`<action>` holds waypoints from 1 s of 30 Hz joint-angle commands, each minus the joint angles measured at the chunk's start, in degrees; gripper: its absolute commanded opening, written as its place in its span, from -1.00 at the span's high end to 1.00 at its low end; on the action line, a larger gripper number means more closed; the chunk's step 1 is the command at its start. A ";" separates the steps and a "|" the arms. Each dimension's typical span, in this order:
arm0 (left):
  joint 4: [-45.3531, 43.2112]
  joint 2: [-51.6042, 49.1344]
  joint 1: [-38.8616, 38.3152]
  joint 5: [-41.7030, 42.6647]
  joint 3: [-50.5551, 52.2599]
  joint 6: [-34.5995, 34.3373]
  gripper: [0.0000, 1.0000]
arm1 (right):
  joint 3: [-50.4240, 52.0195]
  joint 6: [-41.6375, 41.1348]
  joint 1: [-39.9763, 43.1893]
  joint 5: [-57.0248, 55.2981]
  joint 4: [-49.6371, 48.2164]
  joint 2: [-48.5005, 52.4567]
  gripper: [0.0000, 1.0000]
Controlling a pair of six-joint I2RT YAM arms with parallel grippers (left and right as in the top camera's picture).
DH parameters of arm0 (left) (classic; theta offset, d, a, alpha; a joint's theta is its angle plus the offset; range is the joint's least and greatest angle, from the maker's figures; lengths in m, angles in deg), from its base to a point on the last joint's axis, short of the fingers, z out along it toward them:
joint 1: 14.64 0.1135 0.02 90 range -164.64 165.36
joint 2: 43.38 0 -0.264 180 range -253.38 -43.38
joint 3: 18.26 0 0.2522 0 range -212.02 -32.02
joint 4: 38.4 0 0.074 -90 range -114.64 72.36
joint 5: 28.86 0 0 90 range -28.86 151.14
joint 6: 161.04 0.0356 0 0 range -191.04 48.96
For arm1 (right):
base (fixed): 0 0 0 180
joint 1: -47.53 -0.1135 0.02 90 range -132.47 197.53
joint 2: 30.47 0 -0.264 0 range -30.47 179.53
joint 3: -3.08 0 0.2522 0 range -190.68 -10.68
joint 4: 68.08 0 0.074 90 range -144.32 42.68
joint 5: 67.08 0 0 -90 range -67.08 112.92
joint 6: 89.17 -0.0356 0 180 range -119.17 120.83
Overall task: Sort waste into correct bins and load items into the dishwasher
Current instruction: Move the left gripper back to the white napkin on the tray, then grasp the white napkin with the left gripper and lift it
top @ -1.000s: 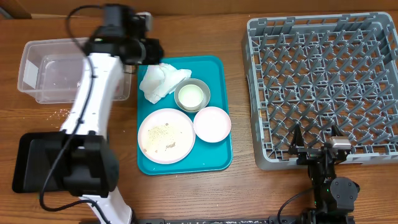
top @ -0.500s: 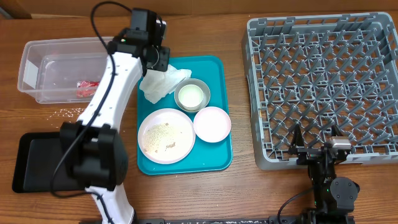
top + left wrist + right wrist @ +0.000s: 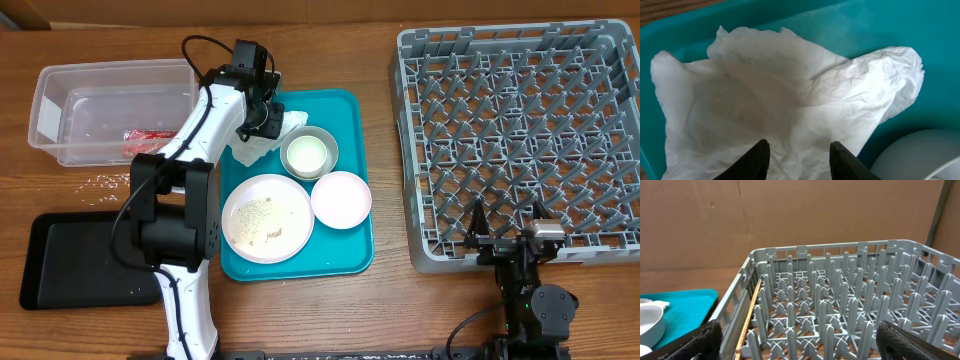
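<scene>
Left gripper [image 3: 799,150], fingers parted, hangs directly over the crumpled napkin [image 3: 790,90] in the teal tray [image 3: 345,110] corner nearest the clear tub [image 3: 60,100]; right gripper [image 3: 800,345], spread wide, sits well apart.

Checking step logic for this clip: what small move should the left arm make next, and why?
Probably lower the left gripper and close on the crumpled napkin: its fingers stand apart right above it, and it lies on the teal tray.
</scene>
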State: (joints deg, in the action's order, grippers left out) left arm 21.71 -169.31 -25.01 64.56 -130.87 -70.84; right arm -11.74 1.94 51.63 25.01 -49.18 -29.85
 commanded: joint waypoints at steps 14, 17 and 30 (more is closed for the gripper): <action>-0.07 -0.46 0.22 -0.87 -0.55 0.46 0.26 | 0.59 0.22 0.13 -0.35 -0.35 -0.46 -1.00; 0.09 -0.46 0.22 -0.87 -0.52 0.46 0.27 | 0.59 0.24 0.13 -0.35 -0.35 -0.46 -1.00; -0.11 -0.63 0.22 -1.07 0.90 0.48 0.36 | 0.57 0.22 0.13 -0.35 -0.37 -0.46 -1.00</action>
State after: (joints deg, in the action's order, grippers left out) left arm 21.67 -169.31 -25.01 64.28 -130.58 -70.84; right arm -11.74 1.98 51.63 25.03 -49.13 -29.85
